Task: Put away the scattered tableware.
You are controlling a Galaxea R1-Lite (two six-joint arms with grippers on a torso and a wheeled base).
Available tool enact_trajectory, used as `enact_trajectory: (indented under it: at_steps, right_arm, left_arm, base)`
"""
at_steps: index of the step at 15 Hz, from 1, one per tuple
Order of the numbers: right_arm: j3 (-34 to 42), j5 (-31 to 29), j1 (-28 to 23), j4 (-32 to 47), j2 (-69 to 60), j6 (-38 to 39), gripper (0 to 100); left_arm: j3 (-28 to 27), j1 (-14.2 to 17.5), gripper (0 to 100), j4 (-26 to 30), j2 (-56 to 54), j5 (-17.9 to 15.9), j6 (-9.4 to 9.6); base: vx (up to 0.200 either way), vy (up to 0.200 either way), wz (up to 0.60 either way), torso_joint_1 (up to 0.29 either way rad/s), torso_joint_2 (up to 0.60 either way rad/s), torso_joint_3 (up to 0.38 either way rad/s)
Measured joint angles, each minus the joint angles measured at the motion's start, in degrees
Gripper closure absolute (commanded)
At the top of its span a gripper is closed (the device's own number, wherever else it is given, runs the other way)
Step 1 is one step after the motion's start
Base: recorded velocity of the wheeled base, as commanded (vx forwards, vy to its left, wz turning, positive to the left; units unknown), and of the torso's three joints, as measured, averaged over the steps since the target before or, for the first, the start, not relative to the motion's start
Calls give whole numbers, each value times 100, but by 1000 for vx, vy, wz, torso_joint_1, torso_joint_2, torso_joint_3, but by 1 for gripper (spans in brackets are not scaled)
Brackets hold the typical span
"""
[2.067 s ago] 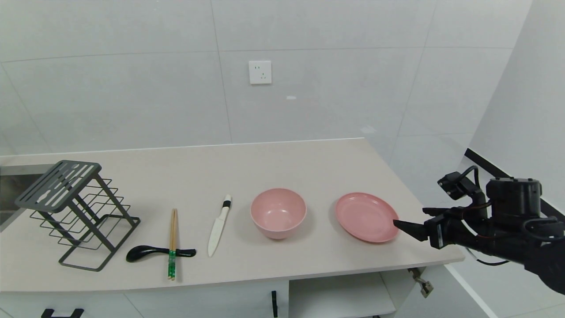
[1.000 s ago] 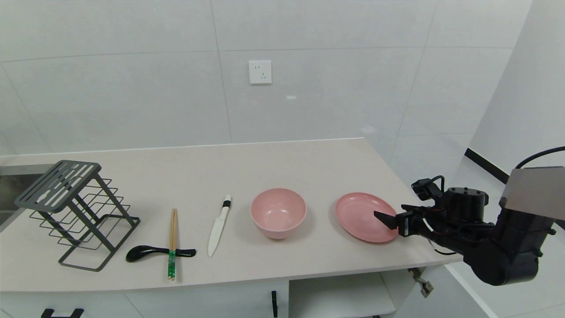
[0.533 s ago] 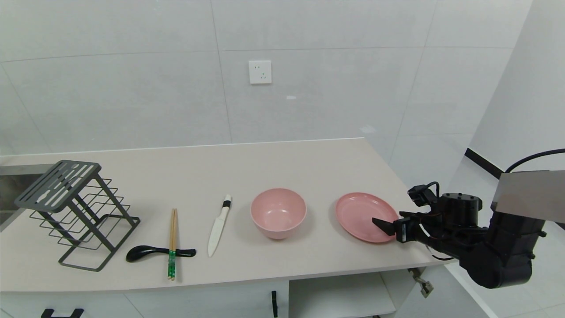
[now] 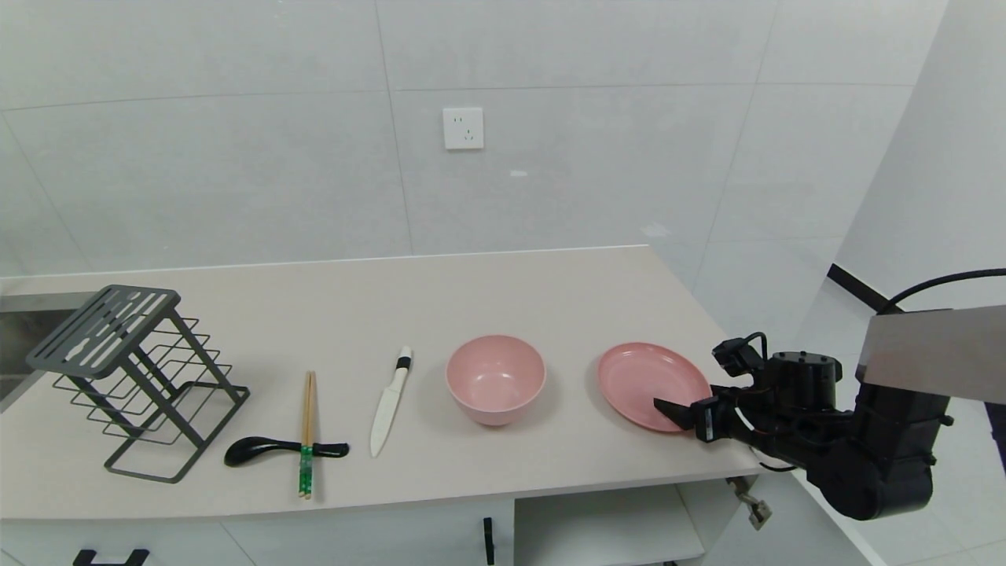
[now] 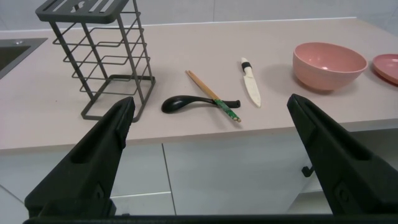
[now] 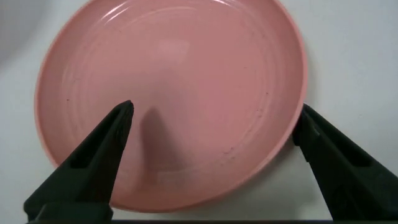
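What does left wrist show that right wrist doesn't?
Left wrist: rack, spoon with chopsticks across its handle, knife, bowl, and the open left gripper.
Right wrist: the open right gripper straddling the plate, one finger over its inside, the other outside the rim.
Both: plate, counter.

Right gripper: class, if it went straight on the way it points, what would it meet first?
Probably the plate; the right gripper is open astride its rim, height unclear.
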Motion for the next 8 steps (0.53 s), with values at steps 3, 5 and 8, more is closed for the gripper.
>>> enact_trajectory:
  at_steps: [3,5,8]
  right_arm:
    - [-127,-395,-24,-11,124,141,100]
    - [-193,-477,-107,-20,158,243,100]
    - [-322,-501,-377,16,158,357,100]
  left_arm:
    - [0,0,0,0,0,0,0]
    - [0,0,0,0,0,-1,0]
    - [0,0,0,2,0,0,-1]
  base:
    - [0,0,0,0,0,0]
    - [0,0,0,0,0,0]
    - [0,0,0,0,0,0]
